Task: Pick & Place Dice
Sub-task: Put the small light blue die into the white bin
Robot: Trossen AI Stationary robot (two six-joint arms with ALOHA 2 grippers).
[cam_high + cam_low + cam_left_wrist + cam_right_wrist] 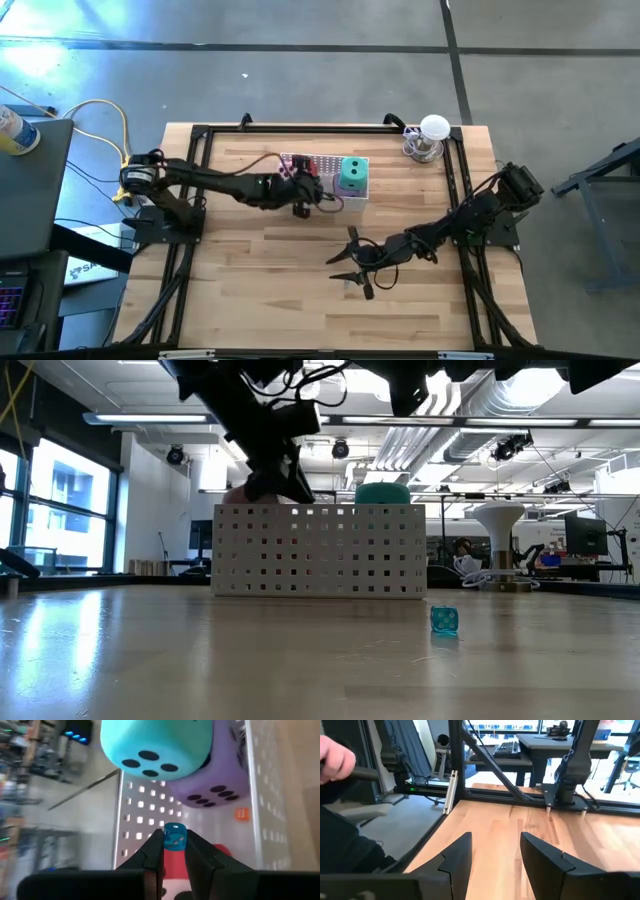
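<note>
I'm looking at the white basket (318,165), a rigid box with square-holed walls, sitting toward the far side of the pale wood-plank table (250,290). The green die (351,174), a soft rounded cube with dark pips, is lying inside on top of the purple die (220,780); red is showing low in the basket, though I can't make out its shape. My left gripper (174,851) is hanging over the basket's left part, its fingers pinching a small clear blue die (174,836). A second small blue die (444,620) is sitting on the table in front of the basket. My right gripper (496,851) is waiting high over bare wood, well clear, fingers apart, holding nothing. A grey concrete floor is surrounding the table
</note>
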